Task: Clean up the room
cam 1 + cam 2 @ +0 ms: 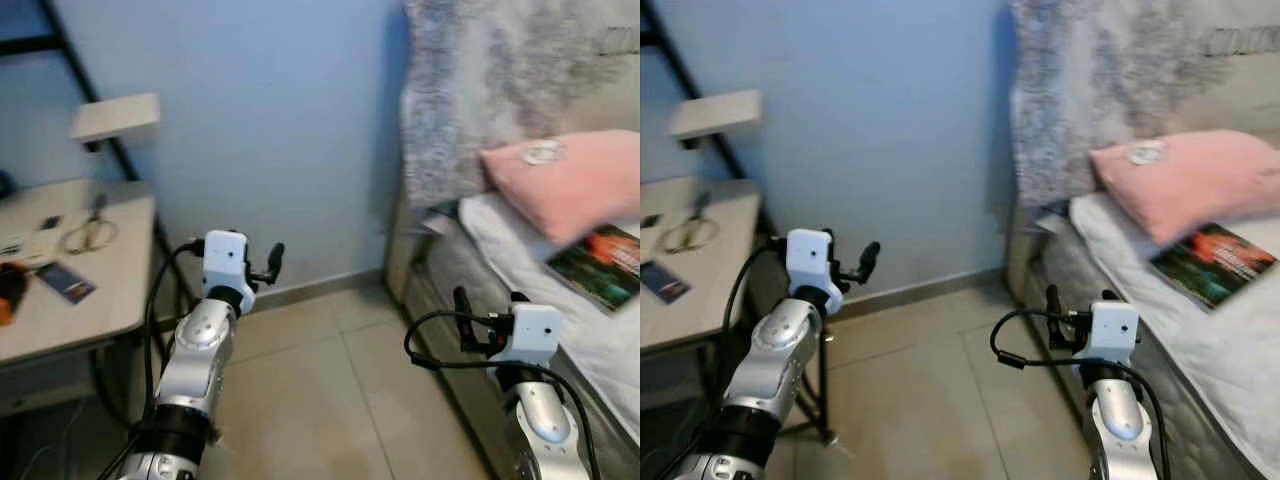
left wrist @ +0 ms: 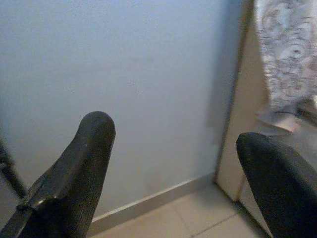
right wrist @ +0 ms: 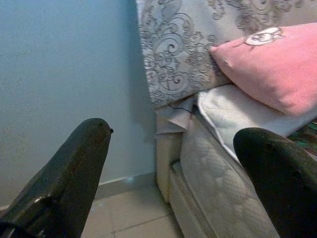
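Two grippers raised between desk and bed, both spread and empty.

One pink pillow [image 1: 570,185] and one book [image 1: 600,265] lie on the bed [image 1: 520,235] at the frame's right. The left gripper [image 2: 173,163] faces the blue wall [image 1: 260,130], the right gripper [image 3: 173,168] the mattress. The left eye view adds scissors [image 1: 90,230] on the desk [image 1: 110,290], lower left.

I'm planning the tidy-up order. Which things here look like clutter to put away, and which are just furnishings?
Likely to tidy:
- book lying on the bed, beside the pink pillow
- scissors on the side table
- small blue card on the same table

Just part of the room:
- bed and patterned headboard cover
- wall shelf
- both grippers, open and empty: left, right
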### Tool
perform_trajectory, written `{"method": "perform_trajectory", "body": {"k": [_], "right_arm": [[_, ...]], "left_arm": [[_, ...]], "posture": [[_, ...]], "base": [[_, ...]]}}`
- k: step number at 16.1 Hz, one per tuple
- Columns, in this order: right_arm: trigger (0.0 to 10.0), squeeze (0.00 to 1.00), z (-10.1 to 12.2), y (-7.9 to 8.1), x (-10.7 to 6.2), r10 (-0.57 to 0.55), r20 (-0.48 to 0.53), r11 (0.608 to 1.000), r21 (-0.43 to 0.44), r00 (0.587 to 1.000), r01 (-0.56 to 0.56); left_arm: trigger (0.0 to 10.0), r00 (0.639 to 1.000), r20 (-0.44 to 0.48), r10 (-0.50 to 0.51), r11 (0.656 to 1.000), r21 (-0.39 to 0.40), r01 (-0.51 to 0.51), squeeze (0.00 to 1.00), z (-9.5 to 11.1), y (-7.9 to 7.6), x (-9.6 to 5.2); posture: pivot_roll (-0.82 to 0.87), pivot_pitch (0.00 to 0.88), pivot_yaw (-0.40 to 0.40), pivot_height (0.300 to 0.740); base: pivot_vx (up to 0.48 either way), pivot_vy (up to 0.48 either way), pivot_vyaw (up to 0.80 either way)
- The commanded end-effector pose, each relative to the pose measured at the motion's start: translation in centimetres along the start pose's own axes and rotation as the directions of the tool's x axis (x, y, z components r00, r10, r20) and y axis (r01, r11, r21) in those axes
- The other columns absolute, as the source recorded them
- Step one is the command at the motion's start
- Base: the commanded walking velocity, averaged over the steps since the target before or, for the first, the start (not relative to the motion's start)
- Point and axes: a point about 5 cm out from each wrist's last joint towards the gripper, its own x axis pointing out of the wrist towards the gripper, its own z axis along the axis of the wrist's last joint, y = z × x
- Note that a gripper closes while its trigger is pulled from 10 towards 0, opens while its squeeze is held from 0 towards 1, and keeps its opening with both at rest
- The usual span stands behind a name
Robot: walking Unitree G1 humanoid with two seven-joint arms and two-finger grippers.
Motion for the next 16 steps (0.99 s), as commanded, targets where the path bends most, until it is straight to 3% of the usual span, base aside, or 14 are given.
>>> {"method": "perform_trajectory", "body": {"k": [1,4,6,9,10,12,13,16], "right_arm": [[10.0,0.21,0.1,-0.7,-0.1,-0.021,-0.001,1.000,-0.011,1.000,0.021],[10.0,0.21,0.1,-0.8,-0.1,-0.034,0.002,0.999,0.014,0.999,0.034],[10.0,0.15,0.0,-1.1,0.0,-0.066,-0.011,0.997,0.024,0.998,0.067],[10.0,0.14,0.0,-1.1,-0.5,-0.050,-0.011,0.999,0.019,0.999,0.050],[10.0,0.14,0.1,-1.1,-1.2,-0.028,-0.010,1.000,-0.004,1.000,0.028],[10.0,0.15,-0.6,-1.3,-2.9,-0.020,-0.039,1.000,-0.014,0.999,0.020],[10.0,0.15,-1.1,-1.4,-3.5,-0.024,-0.063,1.000,-0.018,0.998,0.023],[10.0,0.14,-1.2,-1.4,-3.6,-0.018,-0.072,1.000,-0.014,0.997,0.017]], "left_arm": [[10.0,1.000,0.011,-0.029,1.000,0.004,0.029,0.00,0.4,-1.1,0.5],[10.0,1.000,0.023,-0.021,1.000,0.015,0.021,0.00,0.6,-1.0,0.7],[10.0,0.997,0.030,-0.075,0.997,-0.004,0.076,0.00,0.6,-1.5,0.5],[10.0,1.000,-0.006,-0.005,0.989,-0.150,0.004,0.00,-0.1,-0.7,0.1],[10.0,0.999,-0.008,-0.053,0.986,-0.161,0.052,0.00,-0.4,-0.6,-0.8],[10.0,0.990,-0.016,-0.141,0.983,-0.118,0.138,0.00,-0.8,-1.0,-2.5],[10.0,0.988,-0.002,-0.152,0.983,-0.106,0.151,0.00,-0.5,-1.4,-2.7],[10.0,0.991,0.013,-0.134,0.989,-0.064,0.135,0.00,0.2,-1.7,-1.6]], "posture": [[-0.13,0.000,0.074,0.734],[-0.13,0.000,0.073,0.740],[-0.13,0.000,0.074,0.740],[-0.13,0.000,0.070,0.740],[-0.13,0.000,0.068,0.740],[-0.13,0.000,0.064,0.740],[-0.13,0.000,0.060,0.740],[-0.13,0.000,0.056,0.740]], "base": [[0.379,-0.292,0.48],[0.000,0.000,0.45],[0.000,0.000,0.00],[0.349,0.296,0.00],[0.375,0.300,0.00],[0.377,0.294,0.00],[0.394,0.274,0.00],[0.000,0.000,0.00]]}}
